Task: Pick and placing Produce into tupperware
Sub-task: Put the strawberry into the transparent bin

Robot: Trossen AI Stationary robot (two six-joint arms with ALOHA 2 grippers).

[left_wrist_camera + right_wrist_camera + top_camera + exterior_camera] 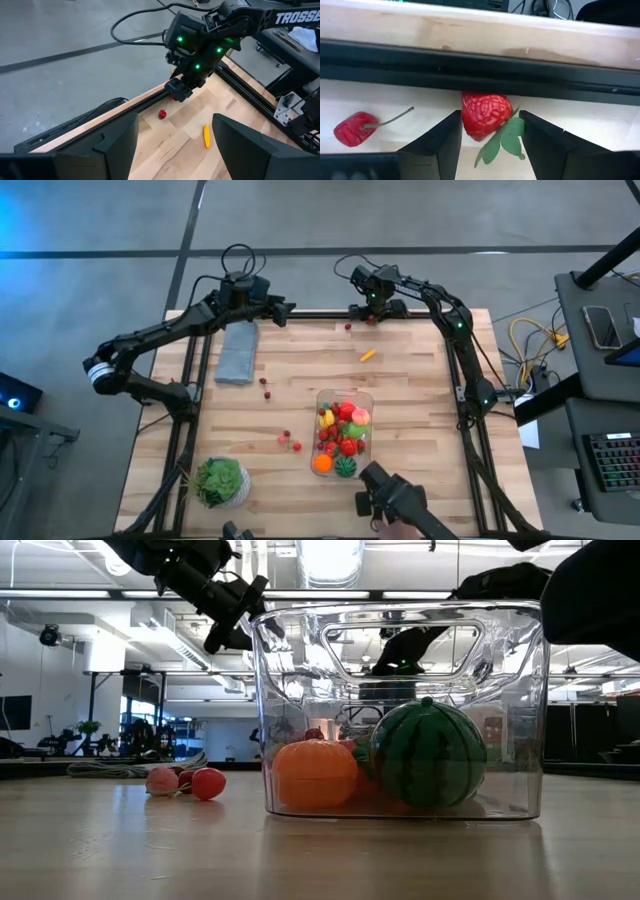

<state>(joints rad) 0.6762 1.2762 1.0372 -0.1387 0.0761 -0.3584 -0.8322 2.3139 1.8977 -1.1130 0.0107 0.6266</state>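
We're closing the right gripper (487,132) on a strawberry (486,116) — fingers half-open, straddling, not yet gripping — and it's risking a roll against the counter (600,125) edge rail; left fingers open, empty.

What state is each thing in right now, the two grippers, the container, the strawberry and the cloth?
Right gripper: open, fingers either side of the strawberry at the table's far edge.
Left gripper: open, empty, above the far edge.
Strawberry: on the table, not lifted.
Tupperware: upright, lidless, partly filled with produce.
Cloth: folded, lying flat.
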